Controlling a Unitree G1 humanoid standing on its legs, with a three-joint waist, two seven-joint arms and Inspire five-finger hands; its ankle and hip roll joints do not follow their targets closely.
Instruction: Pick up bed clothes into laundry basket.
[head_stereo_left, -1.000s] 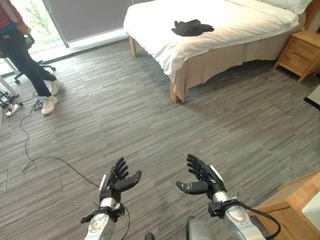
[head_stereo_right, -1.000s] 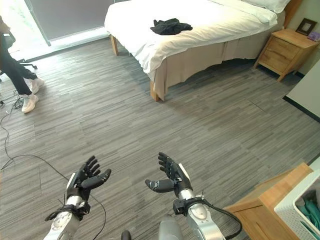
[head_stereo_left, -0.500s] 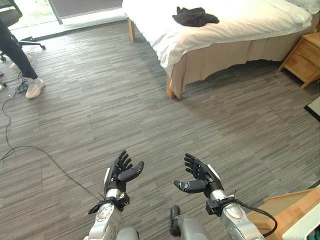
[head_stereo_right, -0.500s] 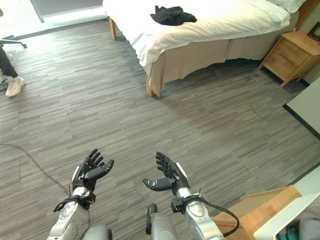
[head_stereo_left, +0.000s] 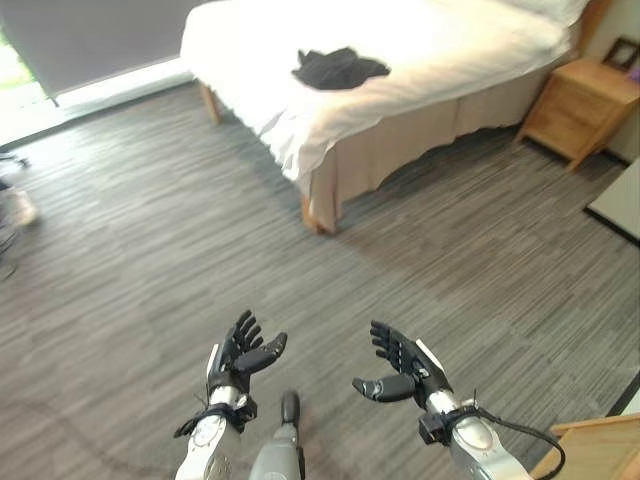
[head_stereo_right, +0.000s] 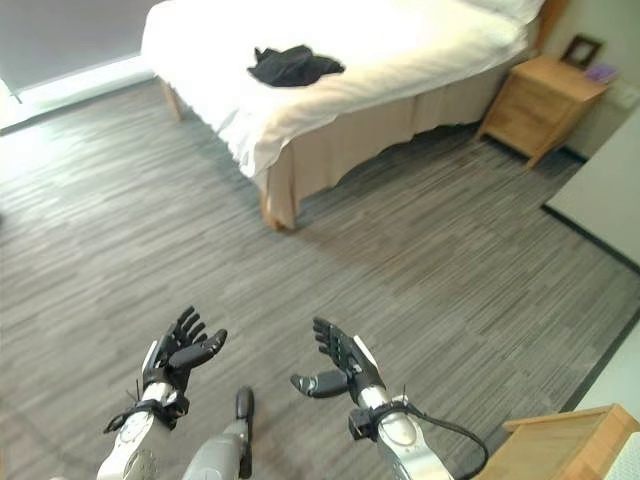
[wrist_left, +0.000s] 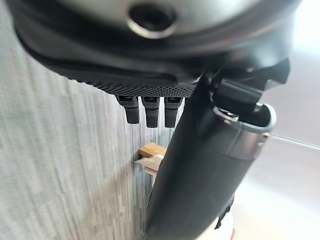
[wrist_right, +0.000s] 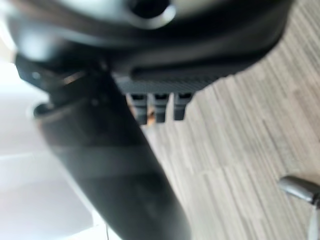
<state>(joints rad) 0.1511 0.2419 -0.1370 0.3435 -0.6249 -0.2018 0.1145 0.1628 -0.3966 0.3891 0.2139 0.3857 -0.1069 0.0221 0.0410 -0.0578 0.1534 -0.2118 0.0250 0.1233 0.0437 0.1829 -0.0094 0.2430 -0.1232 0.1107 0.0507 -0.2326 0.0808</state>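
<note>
A dark crumpled garment lies on the white bed at the far side of the room, near the bed's left end. Both hands hover well above the grey floor, far short of the bed. My left hand is open, its fingers spread and pointing forward and down. My right hand is open too, palm turned inward with the thumb sticking out to the left. Neither hand holds anything. In the wrist views the left fingers and right fingers show straight over bare floor.
A wooden nightstand stands to the right of the bed, with a small picture frame on it. A wooden corner juts in at the lower right. A bright window strip runs along the far left wall.
The camera has swung to the right: the bed and garment sit further left, and the person has nearly dropped out of view. Both hands keep the same open pose.
</note>
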